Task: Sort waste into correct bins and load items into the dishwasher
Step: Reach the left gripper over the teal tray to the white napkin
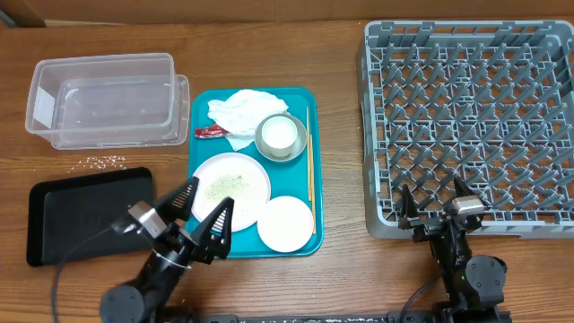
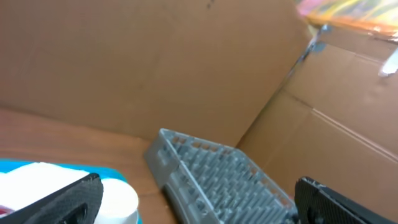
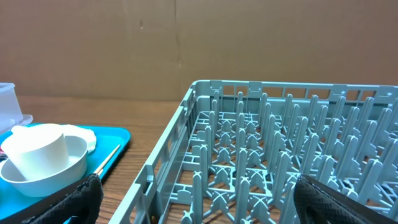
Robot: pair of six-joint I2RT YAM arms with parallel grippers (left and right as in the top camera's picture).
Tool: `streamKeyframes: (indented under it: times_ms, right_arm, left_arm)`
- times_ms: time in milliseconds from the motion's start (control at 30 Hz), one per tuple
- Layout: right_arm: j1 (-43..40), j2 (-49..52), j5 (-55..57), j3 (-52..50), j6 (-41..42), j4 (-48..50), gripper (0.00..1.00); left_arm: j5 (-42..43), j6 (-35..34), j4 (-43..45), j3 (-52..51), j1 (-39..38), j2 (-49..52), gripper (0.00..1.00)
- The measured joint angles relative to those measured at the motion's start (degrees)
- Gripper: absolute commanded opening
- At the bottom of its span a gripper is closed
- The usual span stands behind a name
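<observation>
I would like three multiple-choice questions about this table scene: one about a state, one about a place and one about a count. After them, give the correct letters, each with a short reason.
1. The left tool is:
A. open, holding nothing
B. shut on a spoon
C. shut on a bottle

2. The white cup stands:
A. between the fingers of the left tool
B. inside the bowl
C. upside down on the bare wood

3. How many round plates lie on the teal tray?
A. one
B. two
C. four

Answers:
1 A: its fingers stand wide apart and grip nothing.
2 B: the bowl's rim rings the cup on all sides.
3 B: there is one large plate and one small plate.
</observation>
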Motion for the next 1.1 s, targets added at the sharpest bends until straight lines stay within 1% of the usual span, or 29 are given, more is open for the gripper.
streamKeyframes:
  times_ms: [100, 200, 300, 433, 533, 633, 700, 767, 800, 933, 1000, 1100]
  right_arm:
    - [0.0, 0.0, 0.0, 0.0, 0.0, 0.0, 1.0]
    - [0.0, 0.0, 0.0, 0.0, 0.0, 0.0, 1.0]
    - [0.0, 0.0, 0.0, 0.0, 0.0, 0.0, 1.0]
    - [0.0, 0.0, 0.0, 0.0, 0.0, 0.0, 1.0]
    - [0.0, 0.0, 0.0, 0.0, 0.0, 0.0, 1.0]
    - [0.0, 0.0, 0.0, 0.0, 0.0, 0.0, 1.0]
    - [0.0, 0.0, 0.0, 0.0, 0.0, 0.0, 1.0]
    - [0.0, 0.0, 0.0, 0.0, 0.0, 0.0, 1.0]
    - [0.0, 0.0, 0.0, 0.0, 0.0, 0.0, 1.0]
    - [0.0, 0.0, 0.0, 0.0, 0.0, 0.0, 1.0]
    - [0.0, 0.0, 0.0, 0.0, 0.0, 0.0, 1.0]
    - [0.0, 0.0, 0.0, 0.0, 0.0, 0.0, 1.0]
  left_arm:
    - [-0.8, 6.7, -8.4, 9.7, 0.0, 8.1, 1.0]
    - [-1.5, 11.6, -18.8, 21.8, 0.0, 19.5, 1.0]
    - [-0.9, 17.1, -31.8, 37.5, -0.1, 33.8, 1.0]
    - [-1.0, 25.5, -53.6, 61.0, -2.3, 53.3, 1.0]
    - [-0.7, 29.4, -62.8, 72.9, -3.5, 64.7, 1.0]
    - [1.8, 31.6, -65.2, 79.3, -3.5, 73.7, 1.0]
    - [3.8, 32.4, -65.0, 80.6, -3.5, 77.9, 1.0]
    - [3.9, 32.5, -65.1, 81.3, -3.8, 81.8, 1.0]
    - [2.5, 32.2, -65.9, 81.7, -4.2, 83.6, 1.0]
    - [-8.7, 29.9, -70.4, 85.5, -7.3, 89.7, 1.0]
    - [-15.6, 28.4, -71.8, 87.7, -9.6, 91.5, 1.0]
    - [-24.0, 26.6, -69.0, 89.5, -12.7, 92.8, 1.0]
